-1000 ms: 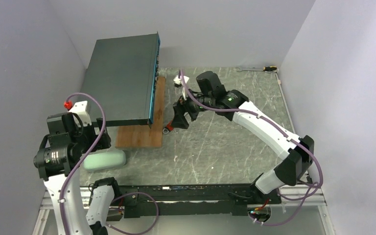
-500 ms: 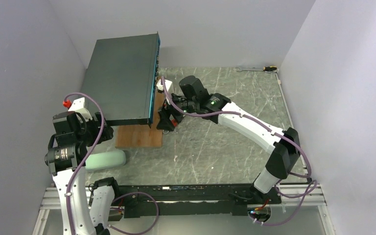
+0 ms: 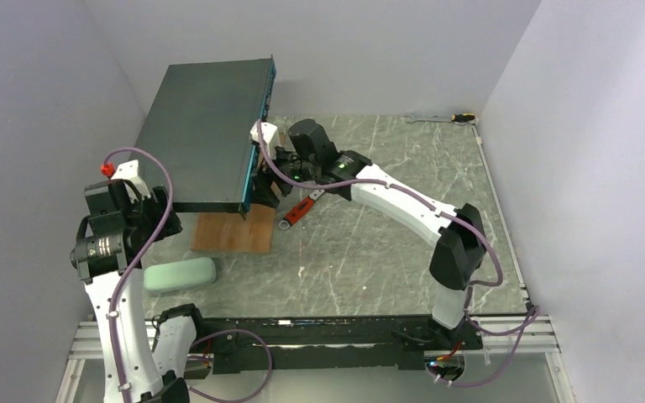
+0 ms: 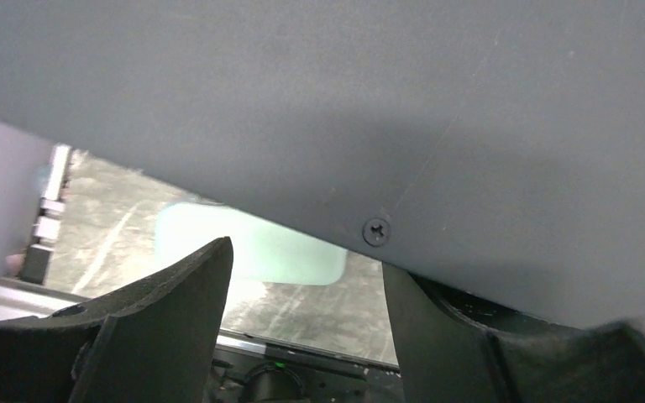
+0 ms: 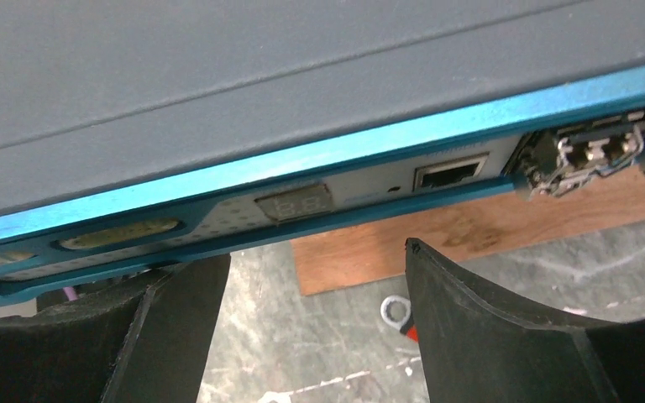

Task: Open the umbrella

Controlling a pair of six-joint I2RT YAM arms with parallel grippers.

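Two YAM arms are closing in on a flat dark-grey device (image 3: 206, 143) w/ a blue front strip, at the far left of the stone-pattern table (image 3: 386, 243). The umbrella isn't showing in any of our three views.

We're seeing the device sitting tilted, its near end overhanging a wooden board (image 3: 231, 231). The left gripper (image 4: 306, 323) is sitting right at the near left edge of the grey casing, which is filling the top of the left wrist view, w/ one screw (image 4: 376, 231) showing. Its fingers (image 4: 168, 311) are standing spread wide, w/ nothing pinched between them.

The right gripper (image 5: 319, 332) is facing the front strip just below a small display (image 5: 294, 204) and a network port (image 5: 447, 174). Its fingers (image 5: 487, 327) are likewise standing well apart, gripping nothing.

A pale mint-green case (image 3: 180, 274) is lying on the table near the left arm, just in front of the board. A red-handled wrench (image 3: 302, 207) is lying beside the board, under the right arm. Another tool (image 3: 445, 118) is resting at the far edge, well apart from the rest.
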